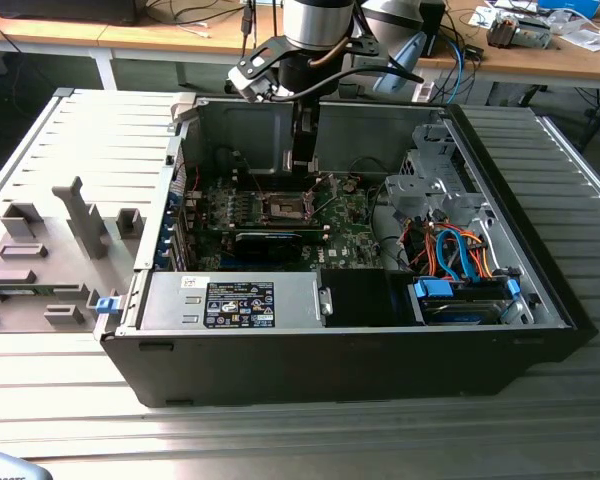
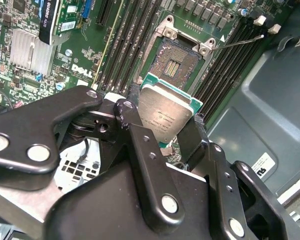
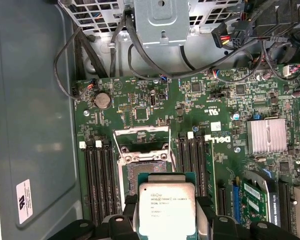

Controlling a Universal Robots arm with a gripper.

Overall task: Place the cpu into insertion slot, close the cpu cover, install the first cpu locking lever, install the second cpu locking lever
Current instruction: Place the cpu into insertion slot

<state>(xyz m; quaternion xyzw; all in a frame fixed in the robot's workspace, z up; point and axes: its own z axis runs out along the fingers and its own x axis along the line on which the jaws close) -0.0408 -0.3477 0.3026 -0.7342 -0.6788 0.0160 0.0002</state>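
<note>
My gripper [image 2: 161, 121] is shut on the cpu [image 2: 165, 115], a flat square chip with a silvery face and green edge, clamped between two black fingers [image 2: 131, 125]. The chip hangs tilted just above the insertion slot [image 2: 177, 62], whose dark centre is bare. In the first wrist view the cpu [image 3: 167, 212] covers the slot's [image 3: 140, 175] near part, and the cpu cover [image 3: 141, 131] stands swung open behind it. A thin locking lever [image 2: 240, 41] sticks out beside the socket. In the exterior view the gripper [image 1: 302, 170] hovers over the slot [image 1: 283, 208] inside the case.
Black memory slots [image 3: 97, 180] flank the socket on both sides. A finned heatsink [image 3: 266, 136] and a long black card [image 1: 270, 243] sit nearby. Cables and a drive cage [image 1: 435, 180] fill the exterior view's right. A grey fixture plate [image 1: 50, 240] lies outside the case.
</note>
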